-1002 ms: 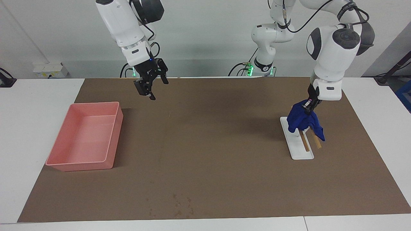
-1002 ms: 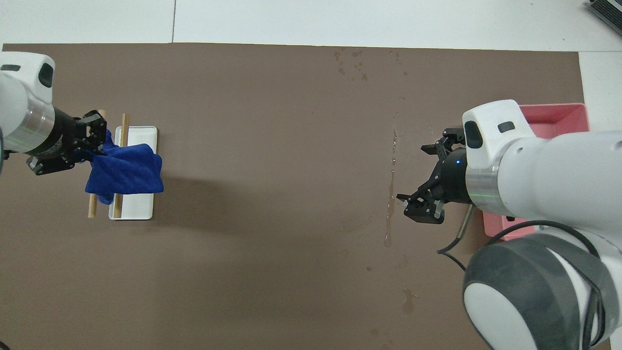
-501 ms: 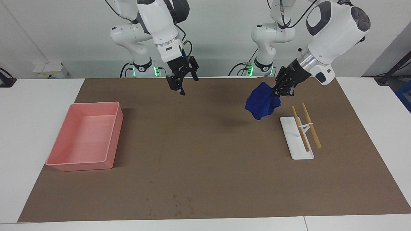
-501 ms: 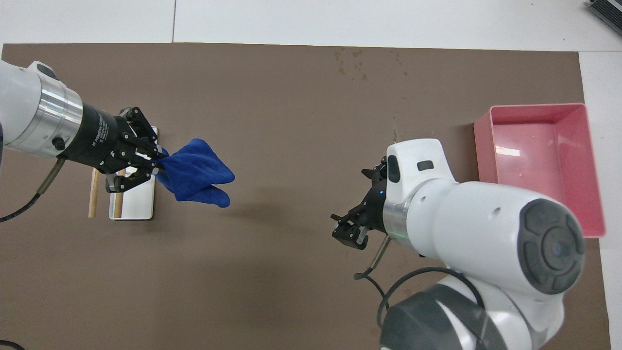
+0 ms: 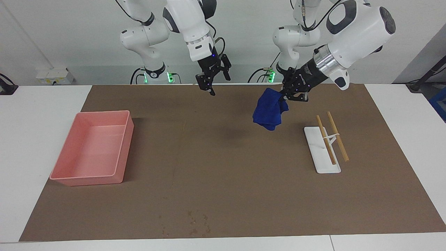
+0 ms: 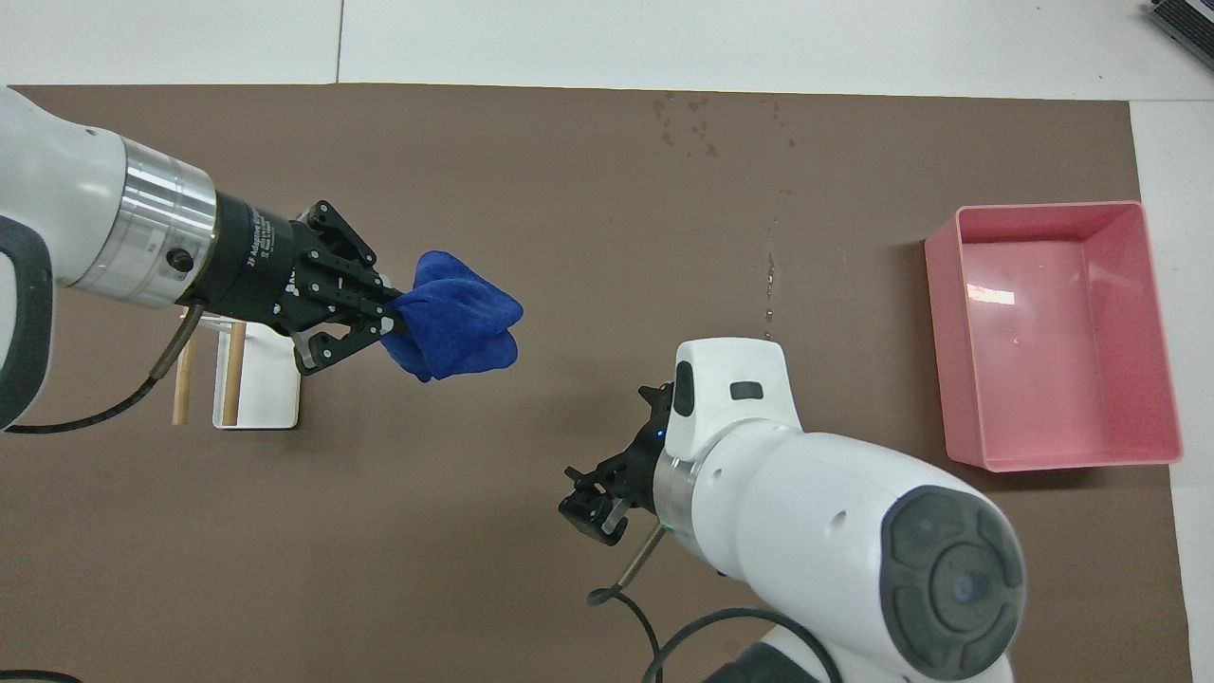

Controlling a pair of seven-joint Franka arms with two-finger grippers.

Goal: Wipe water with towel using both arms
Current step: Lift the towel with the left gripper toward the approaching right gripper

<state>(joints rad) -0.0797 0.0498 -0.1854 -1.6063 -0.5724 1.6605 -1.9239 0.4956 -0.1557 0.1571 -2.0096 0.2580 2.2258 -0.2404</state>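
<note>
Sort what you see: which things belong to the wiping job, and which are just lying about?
Part of the job:
- blue towel, clamped in the left end effector, up over the mat
- right end effector, open, empty
- water drops on the brown mat

Lying about:
- pink tray
- white stand with two wooden sticks

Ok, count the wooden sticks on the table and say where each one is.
2. Both wooden sticks lie side by side on the white stand, toward the left arm's end; none seems hidden.
</note>
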